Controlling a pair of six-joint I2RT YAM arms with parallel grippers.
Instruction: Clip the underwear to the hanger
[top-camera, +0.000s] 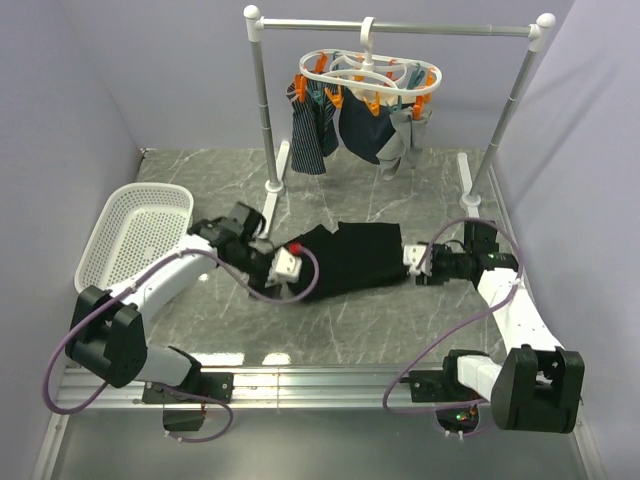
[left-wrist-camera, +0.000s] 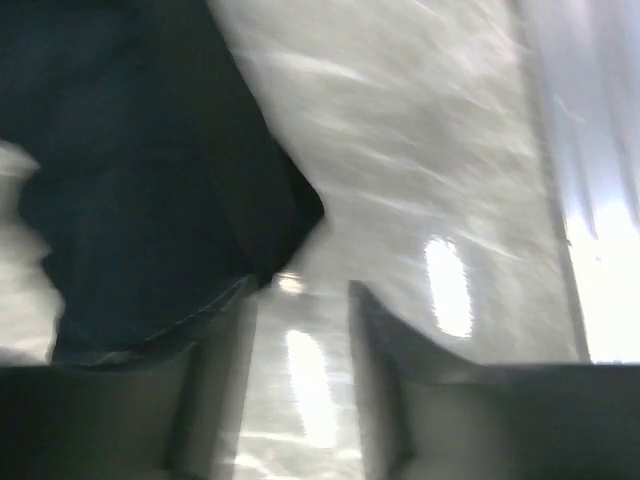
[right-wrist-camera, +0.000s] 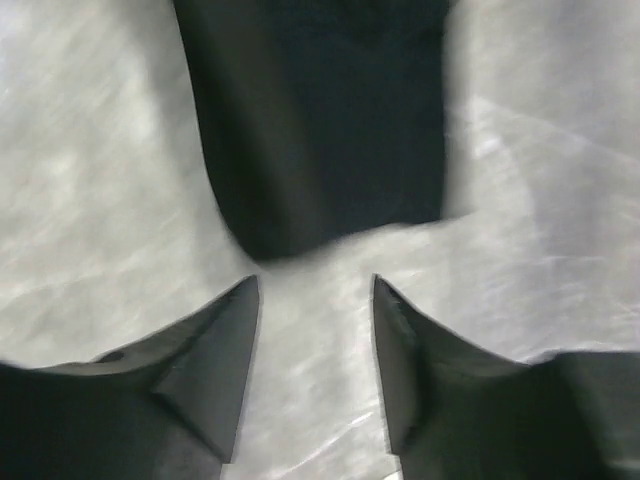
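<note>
Right now the underwear (top-camera: 352, 260) is still coming down onto the grey marble tabletop (top-camera: 400, 190), on the near side of the metal rail stand (top-camera: 400, 27) and well apart from it, roughly below the middle of the stand's top bar. The hanger (top-camera: 368, 72) hangs by its hook from that bar, with a few dark and grey garments already pegged beneath it.

The left gripper (top-camera: 296, 264) is well above the tabletop at the underwear's left end. In the left wrist view its jaws stand partly apart with only bare tabletop between them, holding nothing, and a corner of the black cloth (left-wrist-camera: 150, 170) lies just ahead of one finger (left-wrist-camera: 215, 390).

The right gripper (top-camera: 412, 256) sits at the opposite end of the cloth. Its jaws are also parted and empty, and the cloth's edge (right-wrist-camera: 320, 120) lies just beyond the fingertips (right-wrist-camera: 240, 330) without reaching between them.

A white basket (top-camera: 110, 215) rests on the tabletop left of the rail stand's left foot, towards the near side.
</note>
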